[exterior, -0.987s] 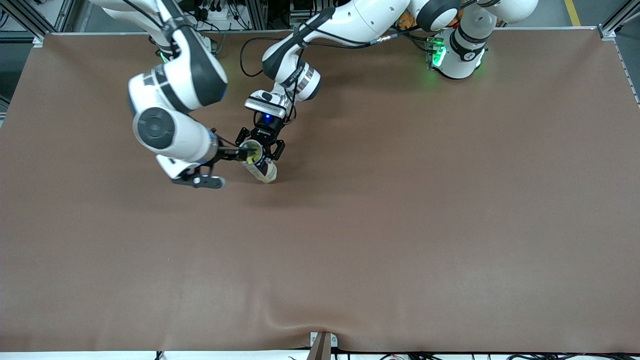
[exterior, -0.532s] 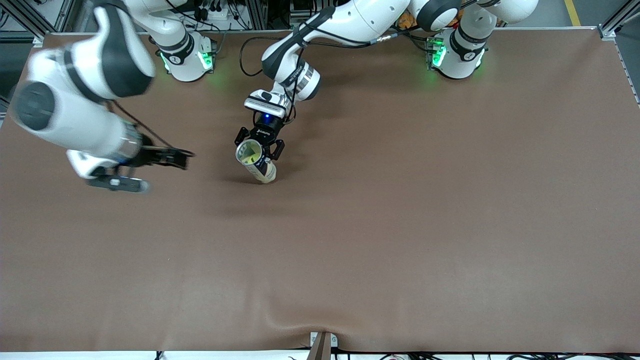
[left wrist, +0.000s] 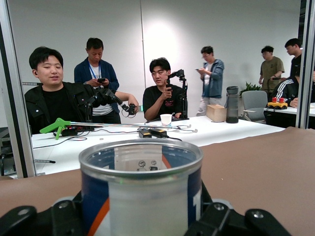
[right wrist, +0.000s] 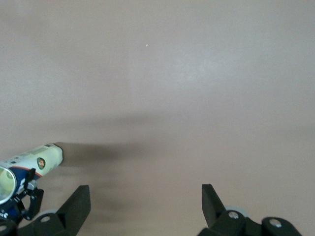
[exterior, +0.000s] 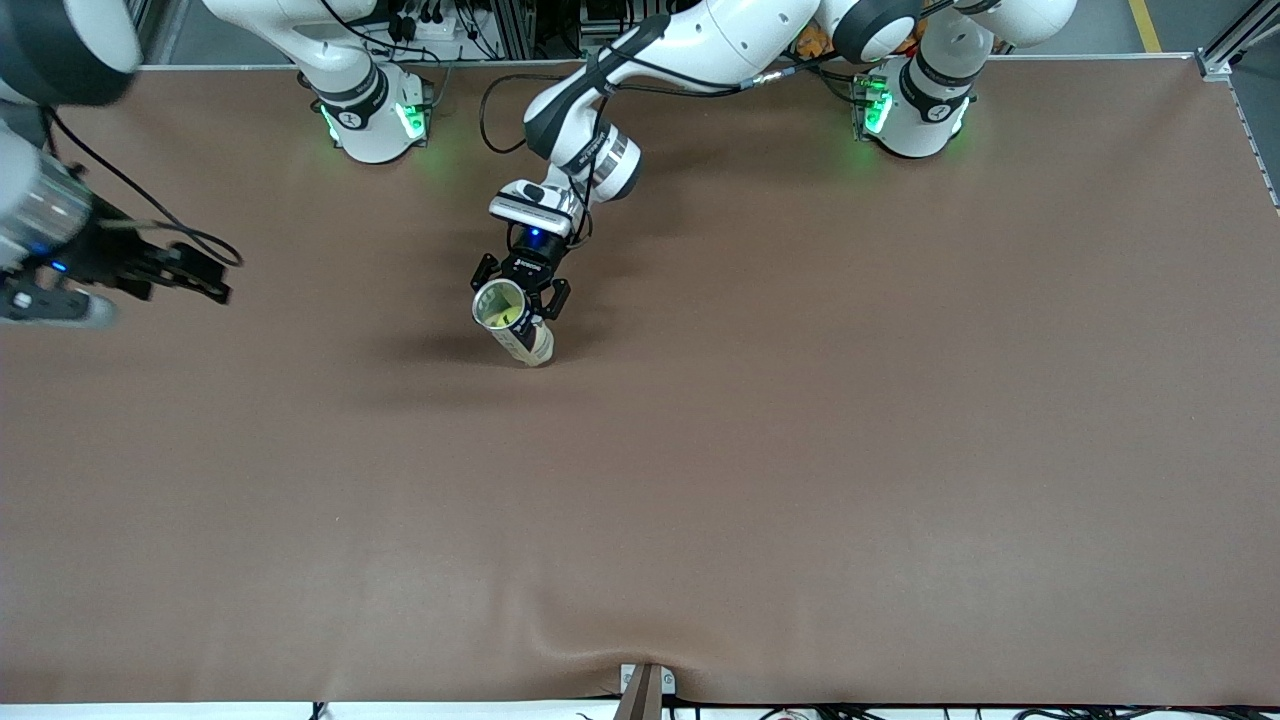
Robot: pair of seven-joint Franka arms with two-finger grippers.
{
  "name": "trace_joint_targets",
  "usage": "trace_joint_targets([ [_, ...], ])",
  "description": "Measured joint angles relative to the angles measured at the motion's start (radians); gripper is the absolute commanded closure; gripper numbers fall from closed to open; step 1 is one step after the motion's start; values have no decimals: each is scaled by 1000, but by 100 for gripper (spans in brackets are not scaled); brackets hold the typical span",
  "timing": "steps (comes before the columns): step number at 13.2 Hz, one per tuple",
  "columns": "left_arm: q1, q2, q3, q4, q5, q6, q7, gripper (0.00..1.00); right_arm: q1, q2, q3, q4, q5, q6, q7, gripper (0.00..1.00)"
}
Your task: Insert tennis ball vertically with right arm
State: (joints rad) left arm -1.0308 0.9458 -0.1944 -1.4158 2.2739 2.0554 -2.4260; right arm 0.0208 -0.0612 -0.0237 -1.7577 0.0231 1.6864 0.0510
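Both left jaws flanking can (exterior: 512,322).

One clear cylindrical plastic ball can (exterior: 512,322) with a blue label; one yellow-green tennis ball (exterior: 499,305) inside it; two black two-finger grippers.

A clear ball canister (exterior: 512,322) is standing on the brown worktop (exterior: 800,420) toward the right arm's end, upright on its pale base, its open mouth facing up. It is wearing a blue and white label with an orange stripe — the printing too small to read. Something yellow-green is showing down inside it — the tennis ball (exterior: 501,305), sitting below the rim. The left tool (exterior: 520,290) is clasping the canister near its top.
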Motion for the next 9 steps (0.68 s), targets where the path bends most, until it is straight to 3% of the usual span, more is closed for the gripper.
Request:
trace_joint_targets([
  [2, 0, 1, 0, -1, 0, 0, 0, 0, -18, -38, 0, 0, -4, -19, -35, 0],
  [9, 0, 2, -1, -1, -2, -3, -3, 0, -26, -90, 2, -4, -30, -30, -99, 0],
])
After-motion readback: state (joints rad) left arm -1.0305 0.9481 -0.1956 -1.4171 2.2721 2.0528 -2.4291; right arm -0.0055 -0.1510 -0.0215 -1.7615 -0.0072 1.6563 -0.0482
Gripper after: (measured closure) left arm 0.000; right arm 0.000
